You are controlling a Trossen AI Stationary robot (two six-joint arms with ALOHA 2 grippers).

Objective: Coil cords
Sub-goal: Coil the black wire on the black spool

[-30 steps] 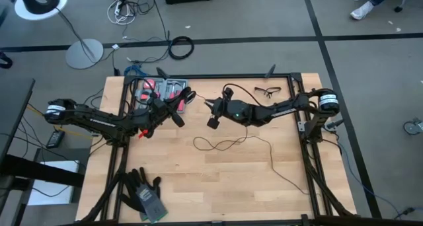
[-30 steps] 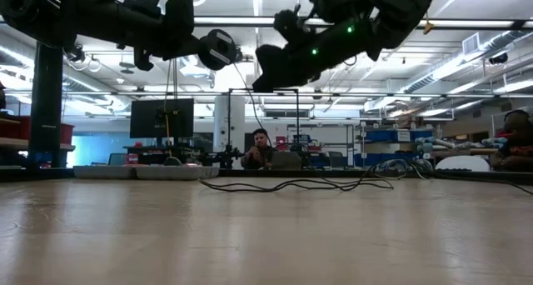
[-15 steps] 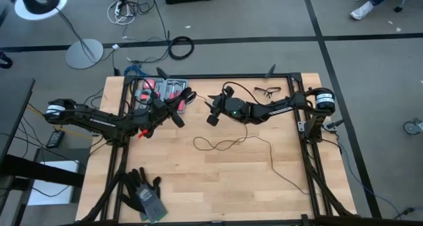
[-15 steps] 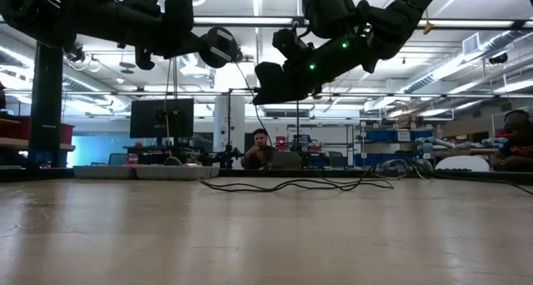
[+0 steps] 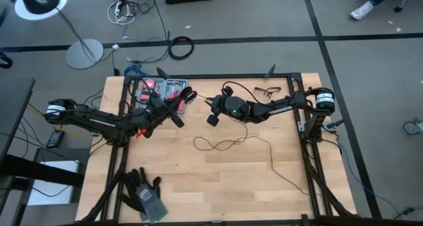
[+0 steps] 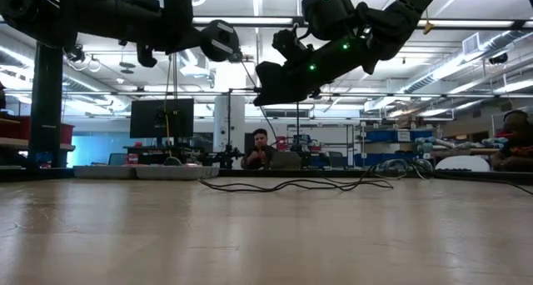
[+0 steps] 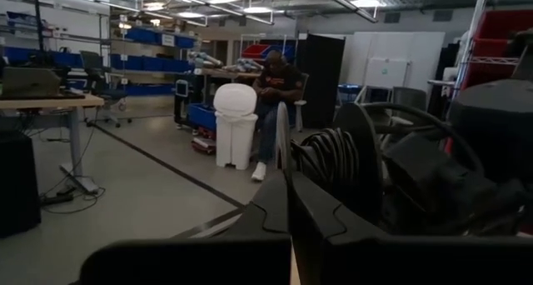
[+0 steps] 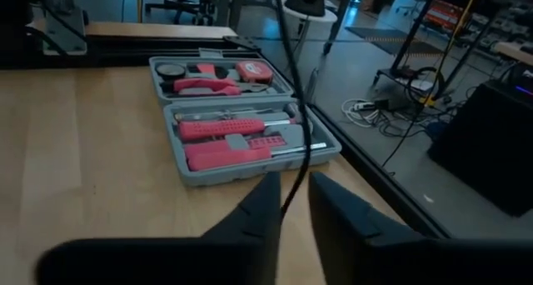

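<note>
Since the earlier frames the right gripper (image 5: pixel 211 119) has been drawn back toward the far side of the table and lowered slightly; the left gripper (image 5: pixel 179 120) has barely shifted. The right gripper's dark fingers (image 8: pixel 254 208) are seen nearly together, with the long thin black cord (image 8: pixel 293 110) running through the narrow gap between them; whether it is truly pinched or only threaded cannot be told. The left gripper's fingers (image 7: pixel 329 235) are pressed together, and a wound bundle of the same cord, with the round black puck, is seen just past them in its wrist view, so it is judged to be clamped there. Both grippers hang above the light wooden table (image 5: pixel 225 186), near each other. The loose remainder of the cord (image 5: pixel 225 144) lies in a wavy line on the table and trails off toward the near right edge.

Risks, as judged: the cord could slip out of the right fingers if the gap is too wide, and the next loop would be lost. The trailing end could snag on the black table frame (image 5: pixel 309 160). Too hard a pull could drag the wound coil off the left gripper. The grey case of red tools (image 8: pixel 237 135) lies close by and could catch a swinging loop.
</note>
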